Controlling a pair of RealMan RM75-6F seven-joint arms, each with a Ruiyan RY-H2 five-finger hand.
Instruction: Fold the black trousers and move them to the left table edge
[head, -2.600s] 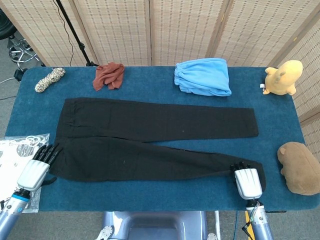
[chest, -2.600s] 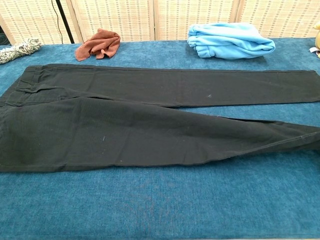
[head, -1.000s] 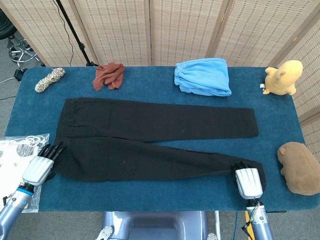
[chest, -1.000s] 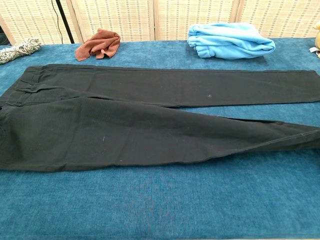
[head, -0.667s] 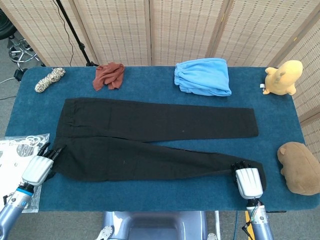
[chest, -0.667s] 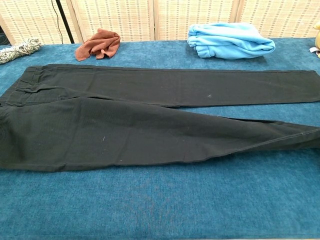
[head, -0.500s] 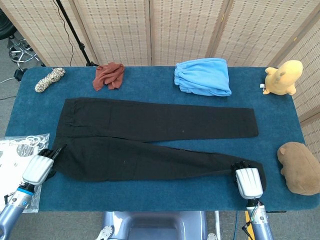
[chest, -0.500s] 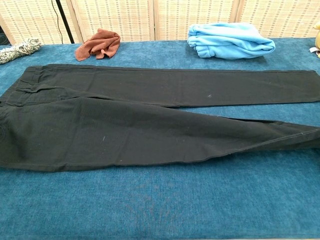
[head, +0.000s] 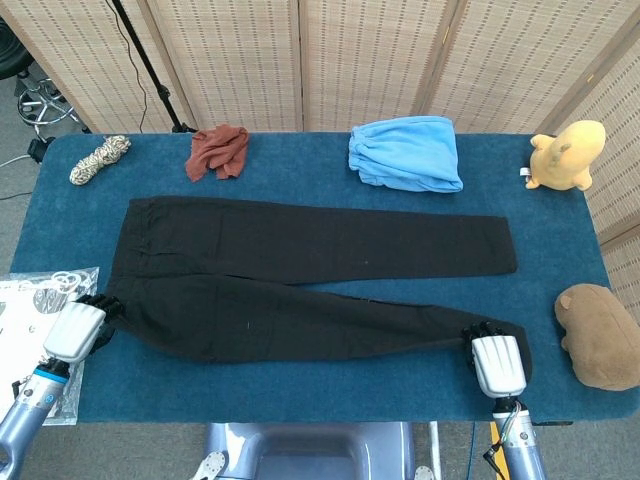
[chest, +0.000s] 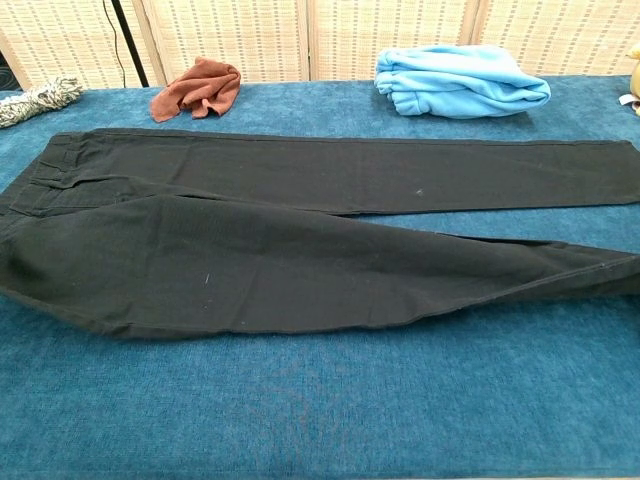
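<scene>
- Black trousers (head: 300, 275) lie flat across the blue counter (head: 300, 390).
- Left robot hand (head: 78, 328) grips the waist corner; right robot hand (head: 497, 362) holds the near leg's hem.
- No writing legible.

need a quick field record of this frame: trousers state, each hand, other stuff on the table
trousers: black trousers spread flat on the blue table, legs apart, waistband at the left end; not yet folded
left hand: left hand at the near waist corner, fingers curled at the fabric edge; grip unclear
right hand: right hand at the near leg's cuff, fingertips on the fabric; grip unclear
far edge: rope bundle, rust-red cloth, light blue garment
right side: yellow plush, brown plush
left edge: plastic bag
</scene>
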